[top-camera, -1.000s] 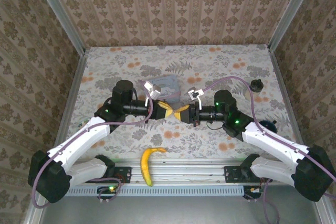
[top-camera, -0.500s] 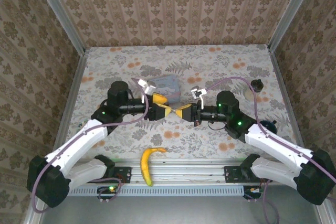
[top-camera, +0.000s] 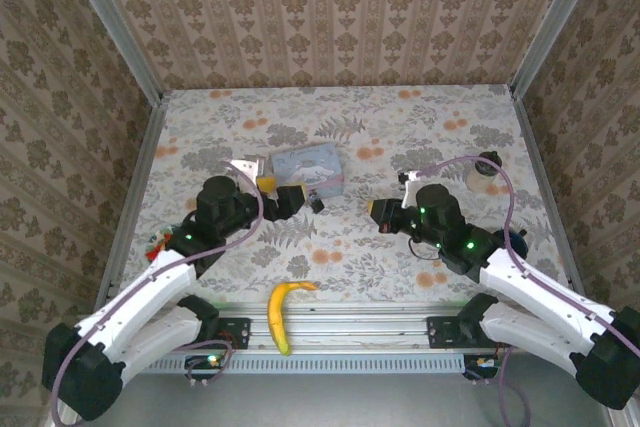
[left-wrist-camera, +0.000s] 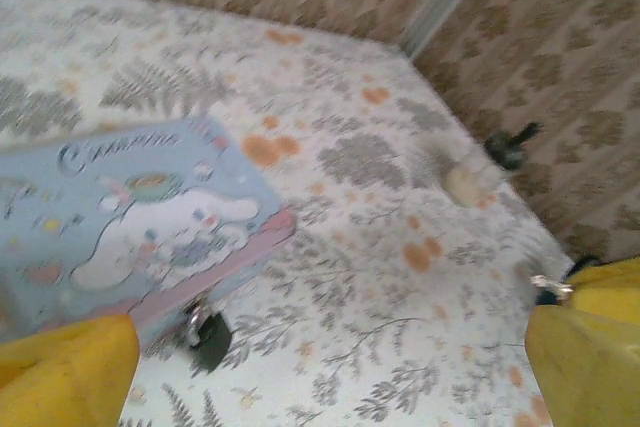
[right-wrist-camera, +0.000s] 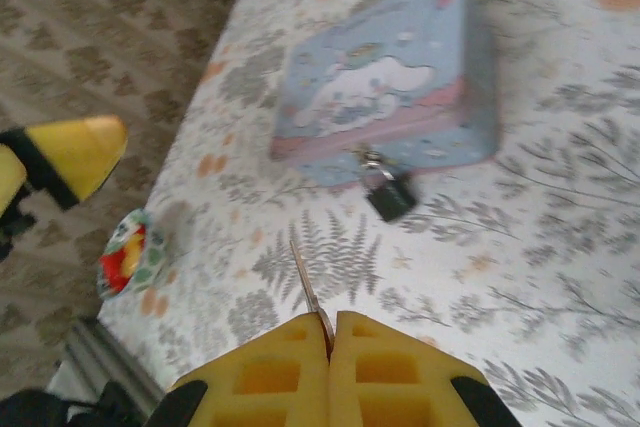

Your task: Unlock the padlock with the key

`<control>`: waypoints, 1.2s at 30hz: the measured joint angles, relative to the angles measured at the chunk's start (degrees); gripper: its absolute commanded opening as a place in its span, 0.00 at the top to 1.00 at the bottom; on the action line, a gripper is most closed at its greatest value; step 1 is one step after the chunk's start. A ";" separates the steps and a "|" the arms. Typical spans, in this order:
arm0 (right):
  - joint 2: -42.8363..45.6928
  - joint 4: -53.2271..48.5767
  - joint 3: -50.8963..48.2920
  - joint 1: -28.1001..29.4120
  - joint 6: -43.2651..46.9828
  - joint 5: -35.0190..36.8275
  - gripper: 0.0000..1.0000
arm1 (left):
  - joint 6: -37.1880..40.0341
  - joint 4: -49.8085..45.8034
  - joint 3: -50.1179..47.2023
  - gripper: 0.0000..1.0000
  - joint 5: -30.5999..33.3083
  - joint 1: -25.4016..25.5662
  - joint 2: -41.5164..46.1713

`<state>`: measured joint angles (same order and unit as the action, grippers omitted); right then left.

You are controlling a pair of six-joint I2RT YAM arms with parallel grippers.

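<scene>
Hanging from the tin's clasp now, the padlock (top-camera: 316, 204) sits left of centre in the overhead view. It is a small dark block just beside the lower edge of the pale blue cartoon tin (top-camera: 310, 165). In my right wrist view the padlock (right-wrist-camera: 388, 194) is at centre, its silvery shackle pointing up toward the tin (right-wrist-camera: 390, 87). I cannot tell whether the shackle has sprung open.

A second ago both arms met nose to nose in the middle of the overhead view, with the left pincer shut. Since then the left pincer (top-camera: 280, 191) has spread fully apart and pulled back toward the left, leaving the key with the right pincer. In the left wrist view its two yellow fingertips (left-wrist-camera: 60, 372) sit in the bottom corners, with the padlock (left-wrist-camera: 208, 337) low between them and nothing gripped.

The right pincer (top-camera: 380, 212) has drawn back to the right of centre. It is clamped together on the key (right-wrist-camera: 310, 292), a thin blade poking up from the seam of the yellow pads at the bottom of the right wrist view.

My reading is that key and lock are well apart. If the shackle is not free, the padlock must be held steady before I try the key in it.
</scene>
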<state>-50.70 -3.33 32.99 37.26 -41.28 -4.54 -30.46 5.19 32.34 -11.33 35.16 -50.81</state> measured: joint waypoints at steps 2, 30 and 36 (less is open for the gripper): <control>0.13 -1.33 -1.05 0.00 -1.44 2.01 1.00 | -1.36 -0.07 -1.31 0.00 4.26 2.56 -2.01; -0.96 -5.22 -4.63 0.00 -6.49 8.92 1.00 | -16.15 -6.80 10.21 0.06 34.67 18.93 -38.91; -1.86 -5.92 -4.63 0.00 -6.47 9.33 1.00 | -17.90 -9.97 14.73 0.07 37.53 19.10 -43.63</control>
<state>-52.56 -9.26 28.36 37.26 -47.75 4.80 -48.36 -4.78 47.07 26.20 54.26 -94.43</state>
